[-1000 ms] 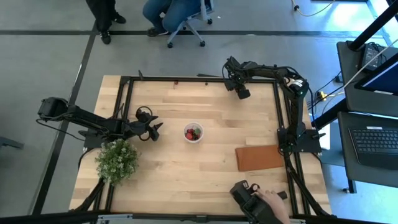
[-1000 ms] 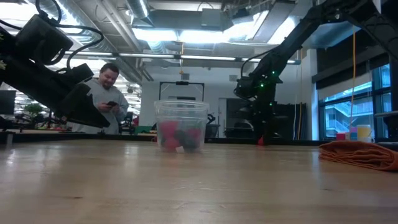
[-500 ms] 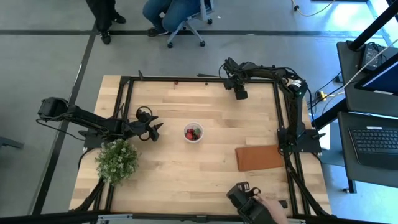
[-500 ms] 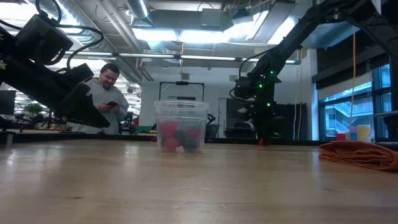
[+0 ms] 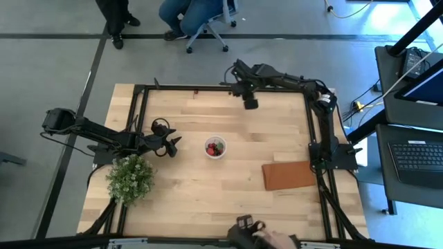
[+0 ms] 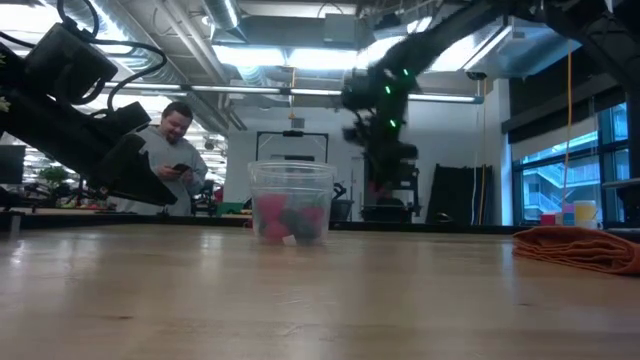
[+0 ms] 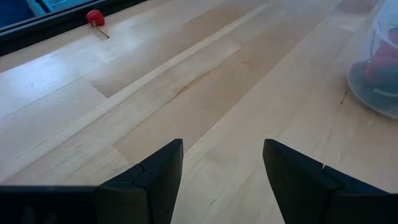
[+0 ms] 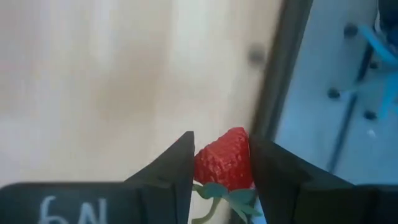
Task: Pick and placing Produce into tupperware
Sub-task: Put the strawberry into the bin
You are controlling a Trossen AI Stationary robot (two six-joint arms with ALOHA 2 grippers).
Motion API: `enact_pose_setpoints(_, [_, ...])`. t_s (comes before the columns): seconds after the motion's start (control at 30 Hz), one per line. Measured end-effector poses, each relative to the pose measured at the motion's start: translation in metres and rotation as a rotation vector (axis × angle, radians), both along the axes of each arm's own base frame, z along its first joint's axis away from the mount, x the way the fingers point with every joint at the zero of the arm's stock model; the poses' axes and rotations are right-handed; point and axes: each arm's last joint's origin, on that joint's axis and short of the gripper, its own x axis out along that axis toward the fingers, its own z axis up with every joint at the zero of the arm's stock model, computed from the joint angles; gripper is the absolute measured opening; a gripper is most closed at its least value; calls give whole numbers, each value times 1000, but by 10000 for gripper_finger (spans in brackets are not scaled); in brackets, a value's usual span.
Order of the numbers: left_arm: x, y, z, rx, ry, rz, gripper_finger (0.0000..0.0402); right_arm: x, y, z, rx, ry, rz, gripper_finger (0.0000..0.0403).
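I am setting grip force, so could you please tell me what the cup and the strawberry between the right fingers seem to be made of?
The cup looks like thin, clear, glossy plastic: the red and dark pieces inside show through its wall. The strawberry held in the right gripper has a dimpled bright red skin and a green stalk; whether it is real fruit or a plastic imitation cannot be told.

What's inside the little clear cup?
The cup holds red produce and darker pieces. The low view shows pink and dark shapes through its cloudy wall; how many lie underneath is hidden.
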Motion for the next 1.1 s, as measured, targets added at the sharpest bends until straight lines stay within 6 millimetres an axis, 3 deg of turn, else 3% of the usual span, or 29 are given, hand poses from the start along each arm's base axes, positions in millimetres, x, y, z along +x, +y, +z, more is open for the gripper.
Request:
enact_pose_setpoints(0.17, [0, 0, 0, 0, 0, 0, 215, 29, 38, 37, 186, -163, 21, 136])
enact_pose_setpoints(0.3, [0, 0, 0, 0, 1, 0, 215, 51, 81, 59, 252, -227, 128, 136])
enact_pose_setpoints(0.47, [0, 0, 0, 0, 0, 0, 215, 73, 139, 65, 322, -269, 276, 135])
enact_pose_setpoints(0.6, [0, 0, 0, 0, 0, 0, 215, 82, 173, 67, 366, -294, 343, 135])
enact_pose_setpoints(0.87, [0, 0, 0, 2, -1, 2, 215, 95, 204, 70, 386, -387, 402, 135])
enact_pose_setpoints(1.1, [0, 1, 0, 18, -1, 23, 215, 95, 204, 36, 414, -359, 347, 135])
